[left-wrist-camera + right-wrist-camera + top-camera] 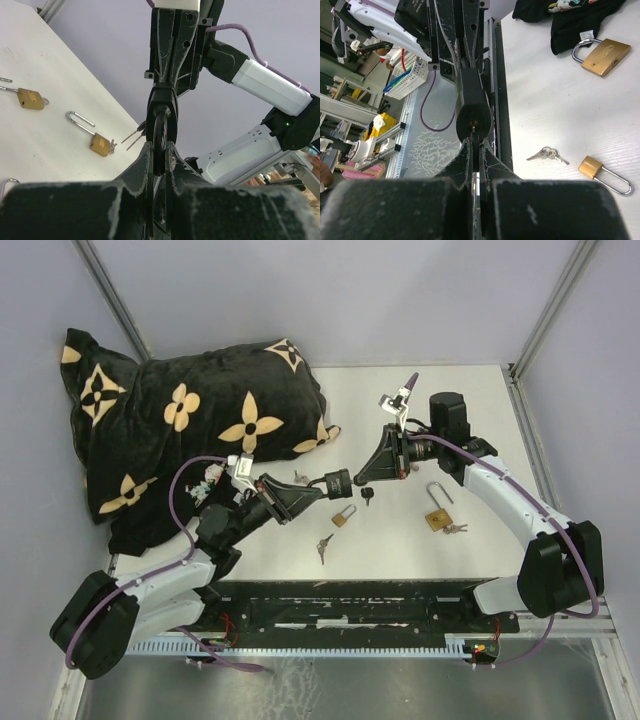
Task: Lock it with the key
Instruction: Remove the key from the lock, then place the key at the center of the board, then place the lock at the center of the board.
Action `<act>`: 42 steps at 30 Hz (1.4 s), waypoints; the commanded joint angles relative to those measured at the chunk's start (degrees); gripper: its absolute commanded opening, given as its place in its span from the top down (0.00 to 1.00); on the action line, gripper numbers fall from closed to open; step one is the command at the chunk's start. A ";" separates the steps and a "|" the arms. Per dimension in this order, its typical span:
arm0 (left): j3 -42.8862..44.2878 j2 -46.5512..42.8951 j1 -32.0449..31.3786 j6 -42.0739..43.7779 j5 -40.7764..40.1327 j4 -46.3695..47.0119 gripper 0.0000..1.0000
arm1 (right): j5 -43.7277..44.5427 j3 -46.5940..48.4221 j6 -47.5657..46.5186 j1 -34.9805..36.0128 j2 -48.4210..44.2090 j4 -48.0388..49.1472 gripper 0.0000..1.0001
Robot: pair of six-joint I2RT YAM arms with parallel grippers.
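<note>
Top view first. The left pincer (pixel 322 483) reaches in from the lower left and is clamped shut on a black lock (pixel 340 481), holding it up off the white bench (pixel 450 420) around the middle. The right pincer (pixel 362 478) comes in from the other side, tip to tip with it. A small dark bit hangs just under those tips, no idea what it is. Down on the bench there's a brass padlock (pixel 343 516) just below the pincers and a second brass padlock (pixel 438 518) off to the right, each with a loose bunch of keys (pixel 323 545) close by. A black pillow (pixel 200 430) with tan flowers fills the far left corner.

Left wrist view: its two fingers are squeezed onto the lock's dark shackle. The right pincer's tips meet the lock head-on from the far side.

Right wrist view: you look straight at the lock's round black face, with a little pale spot in its middle. The right pincer is closed all the way, tips right up against that face. Can't make out whether a key sits between them, it's too dark and tight in there.
</note>
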 commanded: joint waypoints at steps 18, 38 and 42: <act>-1.04 -1.93 9.75 -2.19 -0.37 3.31 0.96 | 18.72 -1.43 0.47 -10.32 0.22 2.31 0.98; 41.06 55.01 7.30 -3.40 -12.92 -5.78 0.96 | 49.30 27.27 13.07 -8.35 35.33 -0.74 0.96; 47.52 59.72 6.75 -3.52 -13.44 -9.99 0.93 | 49.82 31.90 14.74 -7.20 41.30 -1.08 0.94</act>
